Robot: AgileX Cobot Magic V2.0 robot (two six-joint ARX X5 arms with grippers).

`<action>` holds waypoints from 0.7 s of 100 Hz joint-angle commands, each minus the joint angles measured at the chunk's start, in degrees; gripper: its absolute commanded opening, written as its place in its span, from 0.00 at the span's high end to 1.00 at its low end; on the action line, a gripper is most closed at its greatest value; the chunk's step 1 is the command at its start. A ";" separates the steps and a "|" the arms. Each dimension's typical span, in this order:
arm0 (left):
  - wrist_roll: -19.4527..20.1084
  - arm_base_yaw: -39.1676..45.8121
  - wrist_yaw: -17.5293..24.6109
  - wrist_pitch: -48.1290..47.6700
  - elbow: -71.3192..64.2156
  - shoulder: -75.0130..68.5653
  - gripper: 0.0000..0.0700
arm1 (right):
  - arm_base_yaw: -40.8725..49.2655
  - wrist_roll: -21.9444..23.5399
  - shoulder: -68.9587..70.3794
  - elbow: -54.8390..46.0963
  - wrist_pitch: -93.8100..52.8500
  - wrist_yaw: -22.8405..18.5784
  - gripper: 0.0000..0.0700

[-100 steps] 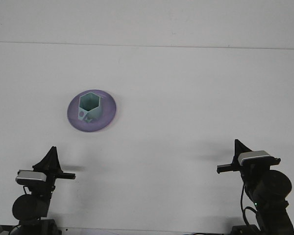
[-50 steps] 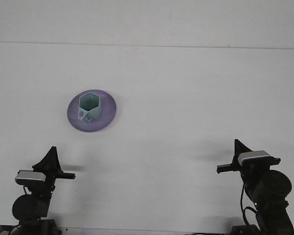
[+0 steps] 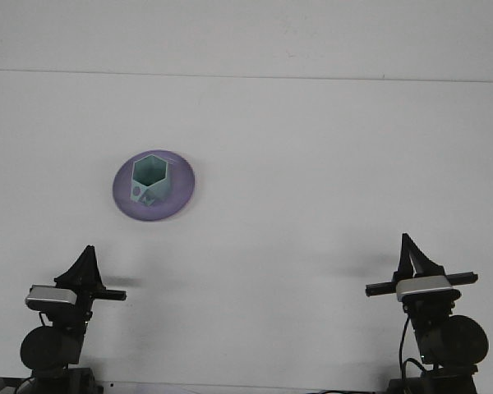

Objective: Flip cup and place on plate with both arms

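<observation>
The jaws of both arms look like dark points seen from behind, so nobody can tell if they are wide or narrow. They hold nothing. The left gripper sits low at the near left edge of the white surface. The right gripper sits low at the near right edge. The green cup has six sides and stands upright with its open mouth up. It sits on the purple plate, which lies left of the middle, well apart from both arms. Nothing lies between the arms and the plate.
</observation>
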 commanded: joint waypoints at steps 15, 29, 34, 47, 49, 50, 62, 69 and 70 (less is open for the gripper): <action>-0.07 0.07 -0.07 0.68 -1.18 -0.04 0.98 | -2.56 -1.42 -8.96 -11.28 0.07 -1.31 0.99; -0.09 0.07 -0.07 0.66 -1.18 -0.04 0.98 | -4.55 -1.51 -15.61 -15.76 0.02 -1.25 0.99; -0.07 0.07 -0.09 0.68 -1.18 -0.04 0.98 | -4.87 -1.68 -16.52 -17.03 0.83 -1.27 0.99; -0.07 0.07 -0.07 0.70 -1.14 -0.04 0.98 | -4.79 -1.75 -16.31 -17.97 -0.79 -1.90 0.99; -0.09 0.07 -0.09 0.68 -1.14 -0.02 0.98 | -4.72 -1.79 -16.31 -17.97 -0.85 -2.01 0.99; -0.09 0.07 -0.09 0.63 -1.14 0.00 0.98 | -4.72 -1.84 -16.31 -17.97 -0.76 -2.01 0.99; -0.09 0.07 -0.07 0.68 -1.11 0.00 0.98 | -4.68 -1.90 -16.31 -17.97 0.57 -2.16 0.99; -0.09 0.07 -0.09 0.61 -1.11 0.00 0.98 | -4.68 -1.92 -16.31 -17.94 0.94 -2.16 0.99; -0.09 0.07 -0.09 0.63 -1.11 0.00 0.98 | -4.68 -1.90 -16.31 -17.94 0.94 -2.16 0.99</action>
